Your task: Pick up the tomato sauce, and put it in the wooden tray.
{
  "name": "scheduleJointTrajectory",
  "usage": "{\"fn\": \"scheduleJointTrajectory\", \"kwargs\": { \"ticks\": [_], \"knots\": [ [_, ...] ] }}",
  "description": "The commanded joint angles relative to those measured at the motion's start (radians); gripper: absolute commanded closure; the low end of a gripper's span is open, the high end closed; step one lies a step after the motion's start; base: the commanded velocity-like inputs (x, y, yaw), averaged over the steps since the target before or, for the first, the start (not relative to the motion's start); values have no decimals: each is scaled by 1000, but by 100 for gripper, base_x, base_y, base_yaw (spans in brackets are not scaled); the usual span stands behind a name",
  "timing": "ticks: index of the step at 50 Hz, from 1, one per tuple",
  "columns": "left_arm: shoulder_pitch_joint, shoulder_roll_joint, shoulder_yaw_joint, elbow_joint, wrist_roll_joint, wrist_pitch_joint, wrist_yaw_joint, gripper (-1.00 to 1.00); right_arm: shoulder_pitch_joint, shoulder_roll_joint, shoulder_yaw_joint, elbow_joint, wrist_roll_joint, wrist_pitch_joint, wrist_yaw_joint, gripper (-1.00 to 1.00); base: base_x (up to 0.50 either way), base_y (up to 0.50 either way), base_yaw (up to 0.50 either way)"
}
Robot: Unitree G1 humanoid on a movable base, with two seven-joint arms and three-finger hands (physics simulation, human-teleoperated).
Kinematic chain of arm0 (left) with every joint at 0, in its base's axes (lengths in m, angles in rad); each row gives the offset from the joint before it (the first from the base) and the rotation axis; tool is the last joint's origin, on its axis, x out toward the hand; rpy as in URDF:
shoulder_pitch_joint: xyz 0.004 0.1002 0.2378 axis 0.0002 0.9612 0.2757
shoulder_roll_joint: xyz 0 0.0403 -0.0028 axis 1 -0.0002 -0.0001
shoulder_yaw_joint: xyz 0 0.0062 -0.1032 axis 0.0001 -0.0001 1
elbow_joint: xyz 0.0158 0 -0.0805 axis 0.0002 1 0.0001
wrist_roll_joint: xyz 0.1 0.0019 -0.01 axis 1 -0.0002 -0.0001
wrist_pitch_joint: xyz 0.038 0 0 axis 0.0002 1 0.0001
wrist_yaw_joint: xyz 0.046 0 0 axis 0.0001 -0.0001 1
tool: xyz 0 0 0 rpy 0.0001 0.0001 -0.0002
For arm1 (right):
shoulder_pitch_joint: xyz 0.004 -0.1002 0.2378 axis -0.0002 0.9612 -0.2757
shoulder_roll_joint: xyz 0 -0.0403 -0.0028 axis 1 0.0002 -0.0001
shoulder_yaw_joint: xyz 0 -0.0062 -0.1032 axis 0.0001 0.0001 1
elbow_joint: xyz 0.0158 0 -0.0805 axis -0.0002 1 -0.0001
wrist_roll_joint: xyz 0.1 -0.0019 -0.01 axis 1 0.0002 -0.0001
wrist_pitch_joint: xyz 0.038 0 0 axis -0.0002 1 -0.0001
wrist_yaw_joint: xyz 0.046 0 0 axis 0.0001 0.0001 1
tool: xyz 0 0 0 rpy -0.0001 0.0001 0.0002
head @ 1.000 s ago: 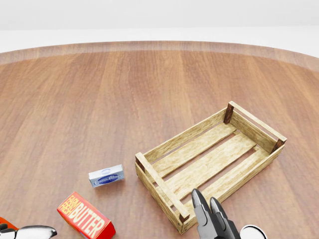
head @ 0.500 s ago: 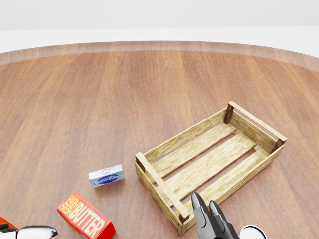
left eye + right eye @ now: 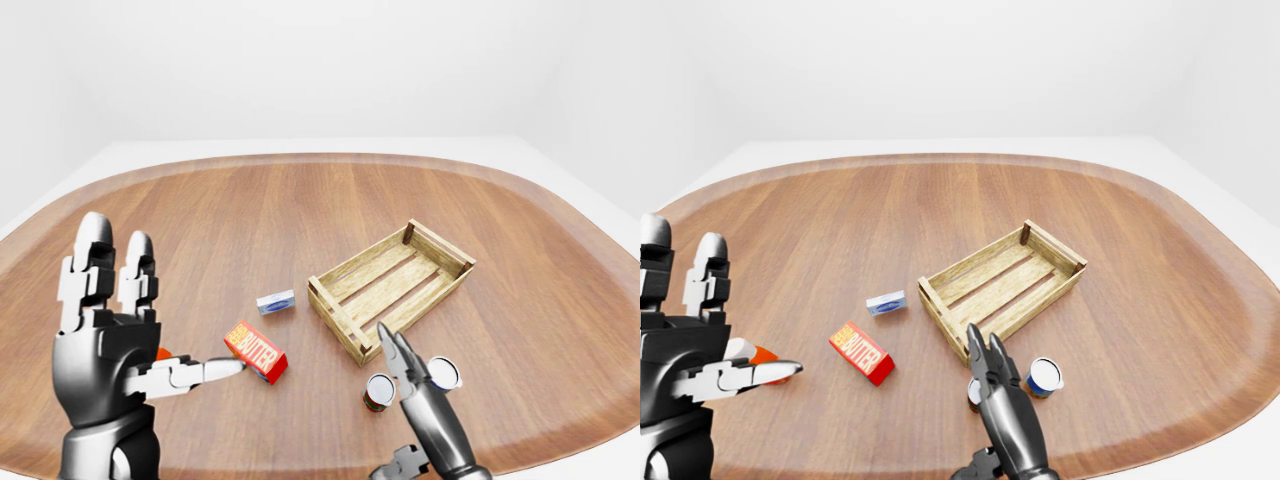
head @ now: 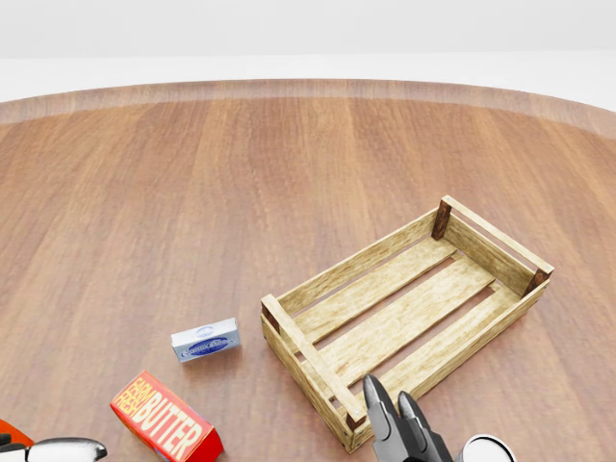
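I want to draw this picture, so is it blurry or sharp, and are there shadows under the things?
Left-eye view: all sharp, the far table edge bending as through a wide lens; only faint soft shadows beside the wooden tray and butter box. Head view: sharp too, with a pale sheen along the table's far rim. Right-eye view: even white light, and bright glints on the left hand.

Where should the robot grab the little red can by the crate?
Grab the can round its curved side, about halfway up. It stands upright, so fingers can probably wrap its round wall. Come in from the bottom of the left-eye view with the right hand, which is nearest. The crate stands just above the can in that view and would likely get in the way.
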Motion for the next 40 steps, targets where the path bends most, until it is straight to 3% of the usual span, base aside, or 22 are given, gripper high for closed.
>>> {"fn": "scheduleJointTrajectory", "kwargs": {
  "ticks": [1,40],
  "knots": [
    [1,-2,6,-7,-3,0,-3,-99,2,5,-12,23,5,0,-1,-100,0,0,0],
    [6,-8,14,-22,-10,0,-12,-99,-48,47,-22,141,0,0,16,-100,0,0,0]
  ]
}}
